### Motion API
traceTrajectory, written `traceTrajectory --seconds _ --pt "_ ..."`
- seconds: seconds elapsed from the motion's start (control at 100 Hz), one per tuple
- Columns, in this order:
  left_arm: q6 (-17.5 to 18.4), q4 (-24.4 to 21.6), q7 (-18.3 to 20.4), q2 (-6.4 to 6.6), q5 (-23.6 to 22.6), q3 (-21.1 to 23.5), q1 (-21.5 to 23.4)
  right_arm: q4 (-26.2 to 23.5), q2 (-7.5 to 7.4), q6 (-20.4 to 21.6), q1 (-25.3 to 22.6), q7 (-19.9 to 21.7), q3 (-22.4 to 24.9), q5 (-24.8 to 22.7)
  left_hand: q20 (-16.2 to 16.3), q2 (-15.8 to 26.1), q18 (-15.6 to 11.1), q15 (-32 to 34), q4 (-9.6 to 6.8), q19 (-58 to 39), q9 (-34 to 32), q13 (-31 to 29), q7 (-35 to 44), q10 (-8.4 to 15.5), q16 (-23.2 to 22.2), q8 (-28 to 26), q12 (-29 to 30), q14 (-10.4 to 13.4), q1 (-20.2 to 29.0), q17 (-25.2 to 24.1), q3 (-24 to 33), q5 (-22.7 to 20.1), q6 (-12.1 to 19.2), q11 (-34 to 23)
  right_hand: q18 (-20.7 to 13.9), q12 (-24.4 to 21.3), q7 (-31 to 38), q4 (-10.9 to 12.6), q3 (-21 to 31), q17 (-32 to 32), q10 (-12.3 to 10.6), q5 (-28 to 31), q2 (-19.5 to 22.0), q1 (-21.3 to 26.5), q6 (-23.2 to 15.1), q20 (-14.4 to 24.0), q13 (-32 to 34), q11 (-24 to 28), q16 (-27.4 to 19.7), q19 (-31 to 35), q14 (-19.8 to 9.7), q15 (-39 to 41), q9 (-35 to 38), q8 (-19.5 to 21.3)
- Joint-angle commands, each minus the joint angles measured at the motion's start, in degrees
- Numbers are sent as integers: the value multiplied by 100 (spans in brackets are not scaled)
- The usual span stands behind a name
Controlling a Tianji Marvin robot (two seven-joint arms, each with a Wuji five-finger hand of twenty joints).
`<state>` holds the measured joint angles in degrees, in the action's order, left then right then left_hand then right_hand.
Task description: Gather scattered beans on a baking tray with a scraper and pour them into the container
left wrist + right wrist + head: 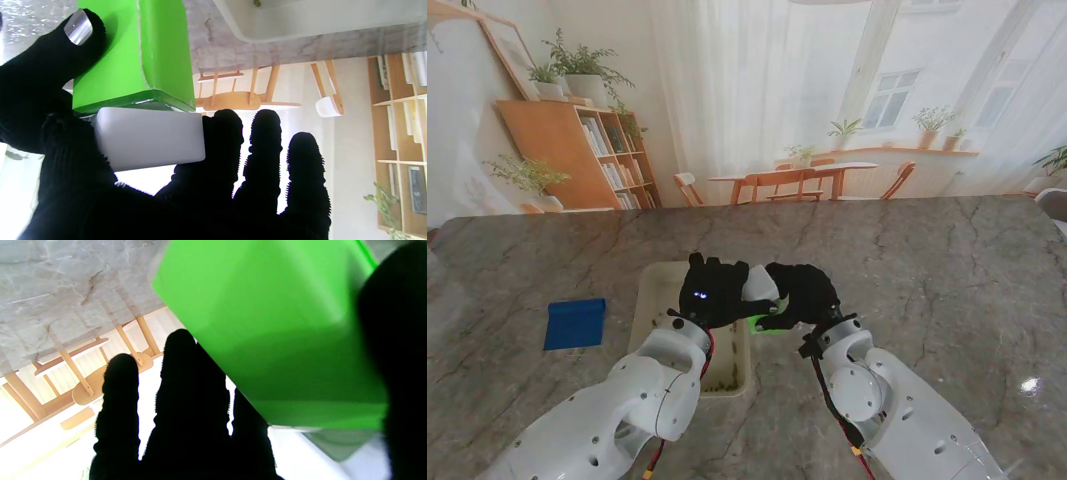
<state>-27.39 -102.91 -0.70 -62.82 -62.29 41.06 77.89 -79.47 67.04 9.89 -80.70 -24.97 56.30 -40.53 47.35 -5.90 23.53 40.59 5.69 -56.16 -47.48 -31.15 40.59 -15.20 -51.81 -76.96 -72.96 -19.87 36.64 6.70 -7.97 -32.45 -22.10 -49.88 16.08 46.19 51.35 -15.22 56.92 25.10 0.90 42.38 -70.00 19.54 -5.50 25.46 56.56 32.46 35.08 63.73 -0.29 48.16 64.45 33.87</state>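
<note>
The scraper has a green blade (767, 325) and a white handle (760, 287), and it hangs over the right edge of the cream baking tray (652, 300). Both black-gloved hands meet on it. My left hand (717, 292) pinches it: in the left wrist view the thumb (66, 50) presses on the green blade (133, 50) and the white handle (150, 140) rests on the index finger. My right hand (802, 295) holds the blade (267, 323) between thumb (397, 350) and fingers (186, 400). Beans (724, 378) lie scattered over the tray.
A blue square thing (575, 323) lies on the marble table (947, 290) to the left of the tray. The tray's rim (317, 23) shows past the left fingers. My two forearms fill the near part of the stand view.
</note>
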Motion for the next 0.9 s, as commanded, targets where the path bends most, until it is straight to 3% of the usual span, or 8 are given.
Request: traceTrajectory --seconds 0.0,0.14,0.21,0.29,0.36,0.48,0.68,0.89 --pt "-76 2 118 -61 129 -74 -51 -99 32 -23 -9 39 -19 -29 174 946 250 119 -409 -183 -164 -110 2475 179 -3 -417 -37 -204 547 -33 589 -877 515 -63 115 353 1279 223 2467 -27 -378 474 606 1037 -1280 94 -16 1033 62 148 -179 101 569 479" --pt "-368 -71 248 -66 93 -217 -102 -113 33 -63 -15 36 -19 -35 -81 1021 432 -482 -416 197 52 100 989 -248 408 428 483 -458 223 -172 586 -839 286 963 121 348 1288 226 2461 -31 -370 478 607 1044 -1258 88 -12 1042 50 171 -169 127 568 477" --pt "-437 -160 353 -50 72 -210 -64 -117 32 -77 -19 42 -14 -33 -235 1039 519 -1062 -415 478 336 333 -1420 -451 729 1952 1048 -587 70 -223 590 -620 117 1911 119 343 1290 228 2464 -37 -377 478 603 1047 -1259 81 -20 1048 39 178 -169 138 568 475" --pt "-523 -286 450 -36 113 -172 20 -115 31 -84 -19 55 -7 -24 -367 1068 747 -1740 -416 852 766 621 -2992 -665 1168 3296 1987 -642 -56 -310 587 -27 -316 2999 120 339 1289 230 2465 -39 -377 472 602 1054 -1261 75 -26 1051 31 183 -165 143 567 474" --pt "-515 -391 467 -28 175 -85 136 -132 26 -89 -27 86 7 -16 -516 1139 1027 -2553 -416 1422 1492 956 -3455 -838 1992 4563 4032 -573 -118 -429 589 795 -455 4214 117 366 1300 240 2469 -63 -383 456 615 1069 -1255 61 -62 1077 33 176 -160 163 540 487" --pt "-214 -516 212 -34 172 237 421 -167 15 -88 -45 145 32 -3 -823 1402 786 -3180 -424 2258 2446 1557 -3684 -782 2635 5000 5129 -443 27 -725 592 1506 -517 4636 110 418 1314 258 2475 -77 -390 442 630 1089 -1251 47 -98 1132 53 176 -153 216 506 509" --pt "1070 -878 -252 38 -177 1325 1164 -183 3 -28 -57 198 61 6 -1166 1437 59 -3443 -429 3343 3129 2115 -3750 -369 3071 5041 5360 129 386 -987 587 2078 -388 4708 102 513 1364 323 2503 -107 -393 374 685 1140 -1274 22 -189 1217 87 153 -131 265 391 610" --pt "3179 -1145 75 182 -54 2697 1721 -194 -5 44 -66 239 81 23 -1441 819 -482 -3685 -478 3975 3652 2566 -3888 27 3513 5074 5604 620 633 -947 607 2495 -237 4840 99 599 1391 371 2548 -129 -390 348 677 1168 -1259 11 -234 1330 142 138 -117 337 321 681"
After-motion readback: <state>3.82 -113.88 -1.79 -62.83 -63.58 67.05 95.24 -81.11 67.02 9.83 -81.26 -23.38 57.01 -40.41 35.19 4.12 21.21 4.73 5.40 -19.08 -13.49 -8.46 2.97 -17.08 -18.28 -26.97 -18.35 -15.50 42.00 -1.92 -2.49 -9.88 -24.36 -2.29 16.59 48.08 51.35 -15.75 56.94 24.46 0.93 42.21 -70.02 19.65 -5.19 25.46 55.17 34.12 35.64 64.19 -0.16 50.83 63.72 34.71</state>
